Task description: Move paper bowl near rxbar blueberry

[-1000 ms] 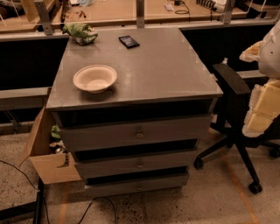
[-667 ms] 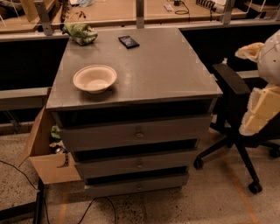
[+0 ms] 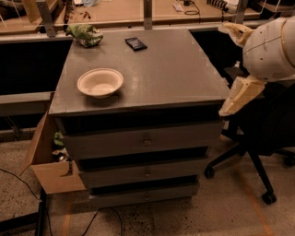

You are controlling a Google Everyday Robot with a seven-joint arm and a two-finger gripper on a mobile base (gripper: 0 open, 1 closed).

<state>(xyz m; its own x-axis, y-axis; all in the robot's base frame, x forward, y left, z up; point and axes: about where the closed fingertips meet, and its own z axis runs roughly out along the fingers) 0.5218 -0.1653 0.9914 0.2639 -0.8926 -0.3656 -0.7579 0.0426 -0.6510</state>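
The paper bowl point(image 3: 100, 83) is cream-white and sits upright on the front left of the grey cabinet top point(image 3: 175, 69). The rxbar blueberry point(image 3: 136, 44) is a small dark flat bar lying at the back of the top, behind and to the right of the bowl. My gripper point(image 3: 222, 69) is at the right edge of the view, beside the cabinet's right side and well away from the bowl. Its two cream fingers point(image 3: 240, 96) are spread apart and hold nothing.
A green-and-white snack bag point(image 3: 84, 34) lies at the back left corner. The cabinet has three drawers point(image 3: 146, 140). An open cardboard box point(image 3: 50, 166) stands at its left, a black office chair point(image 3: 258, 143) at its right. A wooden desk point(image 3: 115, 11) runs behind.
My gripper and arm have moved left, closer to the cabinet's right side. The bowl, the bar and the snack bag have not moved.
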